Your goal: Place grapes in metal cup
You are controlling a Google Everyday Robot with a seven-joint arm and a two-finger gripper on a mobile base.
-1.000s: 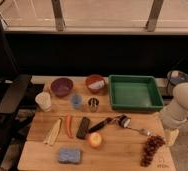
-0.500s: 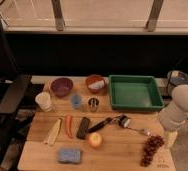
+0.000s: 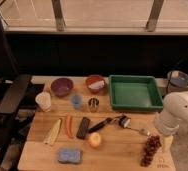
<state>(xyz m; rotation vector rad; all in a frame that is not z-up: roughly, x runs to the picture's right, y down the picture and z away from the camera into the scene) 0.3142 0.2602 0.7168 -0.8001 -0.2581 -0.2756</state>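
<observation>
Grapes (image 3: 150, 149), an elongated bunch of small dark red-purple fruit, lie on the light wooden tabletop (image 3: 117, 152) at the lower right of the frame. The robot's hand (image 3: 165, 146) points down just to the right of the bunch, at the end of the white arm (image 3: 183, 111); whether it is spread, pressed together or touching the bunch cannot be told. The small shiny silver metal cup (image 3: 93, 104) stands upright near the middle of the frame, well apart from the bunch, between a translucent blue cup (image 3: 76, 101) and a rectangular green tray (image 3: 135, 91). A round yellow-red apple (image 3: 94, 140) sits at lower centre, and an orange carrot (image 3: 69, 125) lies to its upper left.
</observation>
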